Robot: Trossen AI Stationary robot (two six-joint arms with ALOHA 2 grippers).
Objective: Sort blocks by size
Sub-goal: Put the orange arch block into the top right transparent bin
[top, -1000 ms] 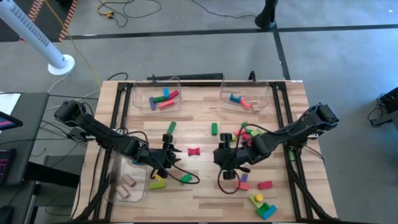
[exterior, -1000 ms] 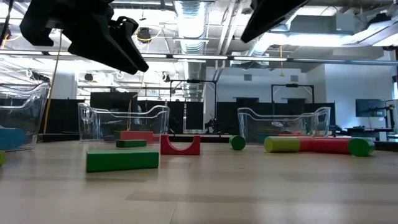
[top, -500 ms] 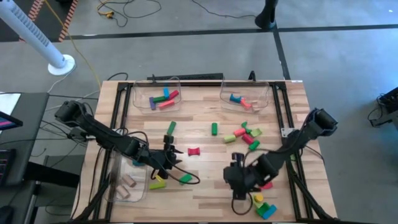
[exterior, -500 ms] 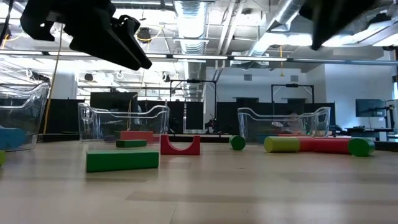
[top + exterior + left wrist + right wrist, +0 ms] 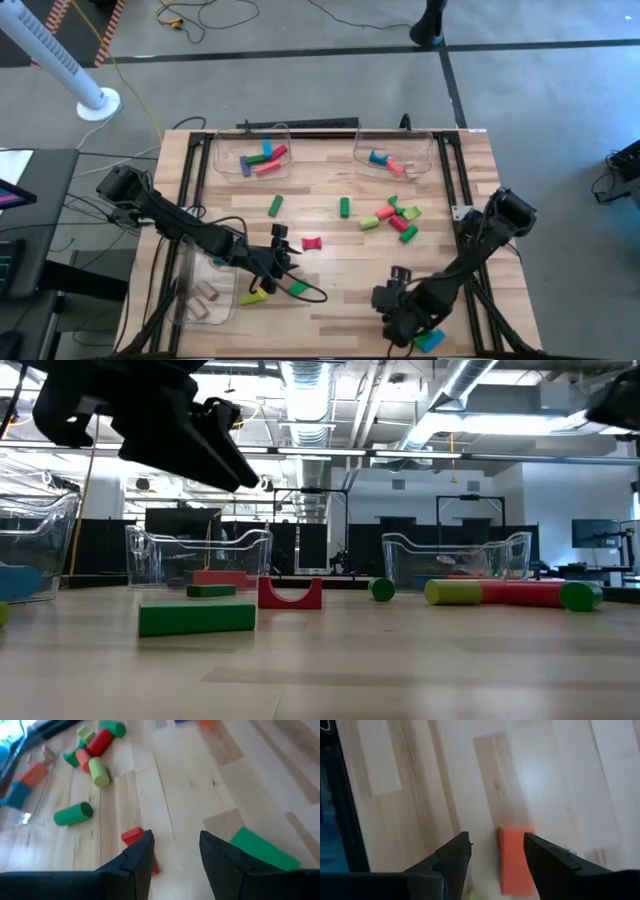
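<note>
Now right end effector [image 5: 492, 855] hangs open over orange rectangular block [image 5: 515, 860], lined up to grab; left end effector [image 5: 175, 852] open, empty, above wooden surface [image 5: 200, 785].

Clear bins [image 5: 218, 150]: three — two at the far edge, one at the left edge. Blocks: about four in the far-left bin, three in the far-right [image 5: 388, 162], two plain wood pieces [image 5: 205, 298] and a blue block in the left one. Loose on the table: roughly a dozen, some hidden under arms; two arms.
</note>
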